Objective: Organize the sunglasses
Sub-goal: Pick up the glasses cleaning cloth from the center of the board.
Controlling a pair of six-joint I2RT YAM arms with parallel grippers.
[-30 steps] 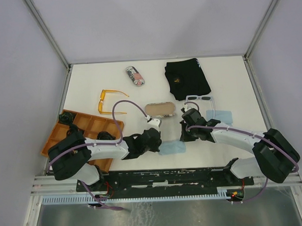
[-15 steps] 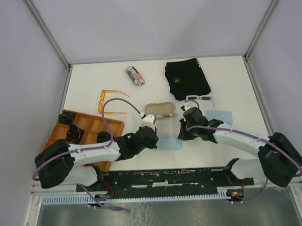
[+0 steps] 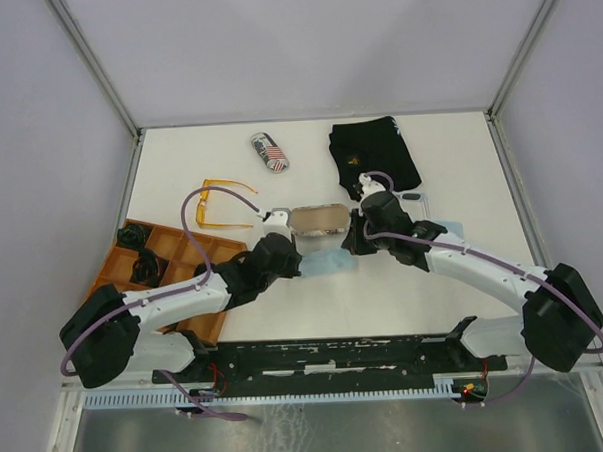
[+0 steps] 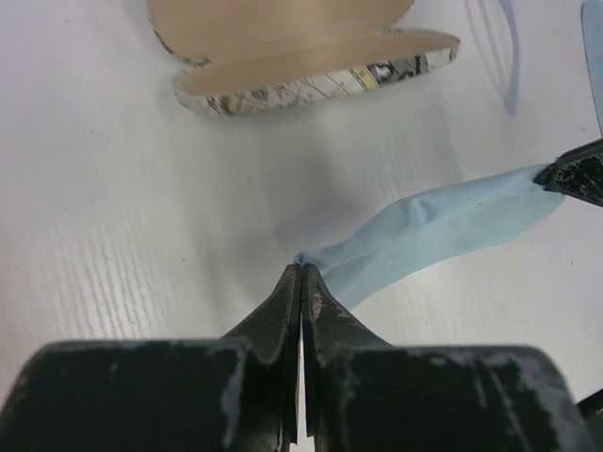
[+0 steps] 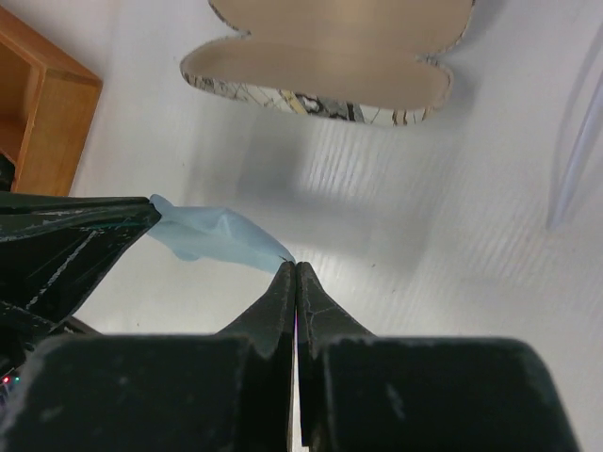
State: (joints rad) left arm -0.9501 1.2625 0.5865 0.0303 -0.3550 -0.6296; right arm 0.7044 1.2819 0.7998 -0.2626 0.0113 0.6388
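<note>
Top view: left gripper (image 3: 301, 263) and right gripper (image 3: 350, 246) each pinch the light blue cloth (image 3: 328, 262), which hangs between them. The open case (image 3: 318, 220) is just beyond. The orange sunglasses (image 3: 220, 203) are off to the left gripper's far left, and the white pair (image 3: 412, 195) is just right of the right gripper.
Left wrist: jaws clamped on a cloth corner.
Right wrist: same deal at the opposite end.

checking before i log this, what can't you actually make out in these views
Top view: white sunglasses mostly hidden under the right arm.
Top view: dark items in the orange tray too small to identify.
Both wrist views: open case cut off by the top edge.
</note>
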